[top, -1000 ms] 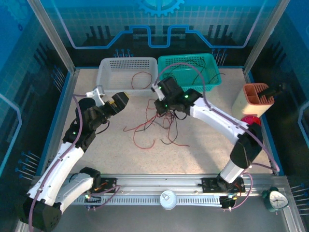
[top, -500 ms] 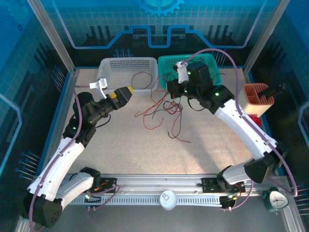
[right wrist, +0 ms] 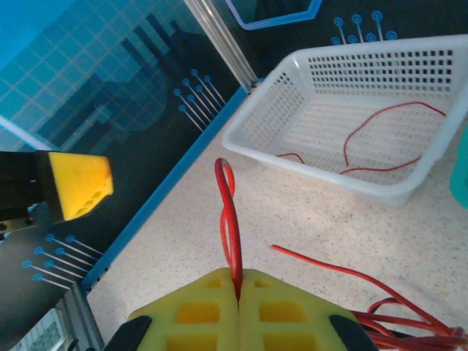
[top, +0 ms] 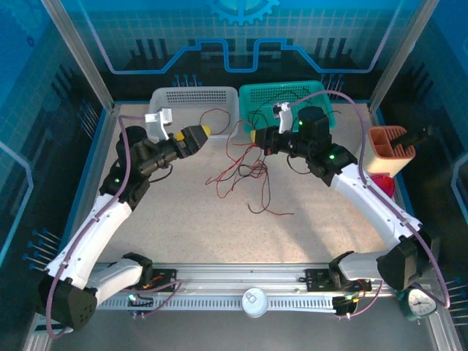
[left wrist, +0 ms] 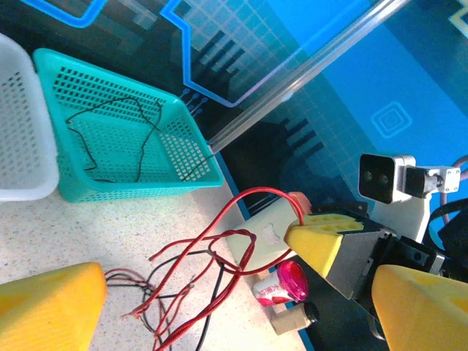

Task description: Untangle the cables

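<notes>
A tangle of red and black cables (top: 245,172) hangs from my right gripper (top: 254,137) down onto the table's middle. In the right wrist view the right gripper (right wrist: 238,281) is shut on a red cable loop (right wrist: 228,212) that sticks up between its yellow pads. My left gripper (top: 201,133) is open and points at the right gripper from the left, a short gap away. From the left wrist, its yellow fingers (left wrist: 51,311) stand wide apart, with the red cable loop (left wrist: 248,201) ahead of them and nothing between them.
At the back stand a white basket (top: 168,99) holding a red cable (right wrist: 380,139) and a teal basket (top: 322,110) holding a black cable (left wrist: 117,131). A beige and orange holder (top: 384,150) and a red-capped bottle (left wrist: 281,281) sit at the right edge.
The right gripper has lifted the tangle and carried it toward the back. The left gripper has swung right and back, closer to the right gripper, still open.
</notes>
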`<state>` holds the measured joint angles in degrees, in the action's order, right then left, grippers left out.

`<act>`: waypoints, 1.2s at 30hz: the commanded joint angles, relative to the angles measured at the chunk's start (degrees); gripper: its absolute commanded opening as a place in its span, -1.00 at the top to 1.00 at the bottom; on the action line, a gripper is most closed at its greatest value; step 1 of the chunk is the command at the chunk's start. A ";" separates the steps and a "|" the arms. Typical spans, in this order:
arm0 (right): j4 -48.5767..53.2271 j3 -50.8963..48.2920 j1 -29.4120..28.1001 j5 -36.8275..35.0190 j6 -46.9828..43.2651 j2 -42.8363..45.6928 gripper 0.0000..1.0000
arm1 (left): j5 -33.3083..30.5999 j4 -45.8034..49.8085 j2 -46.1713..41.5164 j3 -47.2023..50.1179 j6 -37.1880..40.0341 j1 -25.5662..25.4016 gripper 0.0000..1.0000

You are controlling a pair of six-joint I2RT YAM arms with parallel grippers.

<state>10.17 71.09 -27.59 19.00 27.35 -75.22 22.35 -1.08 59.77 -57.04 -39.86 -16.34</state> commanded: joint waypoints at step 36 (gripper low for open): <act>-5.52 -2.21 -5.03 -3.01 -10.93 4.86 1.00 | -14.47 -23.48 16.65 -5.09 -31.33 -13.24 -0.64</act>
<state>6.70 69.97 -31.99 16.27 17.52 -72.42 10.90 -21.41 76.14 -61.21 -71.96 -29.74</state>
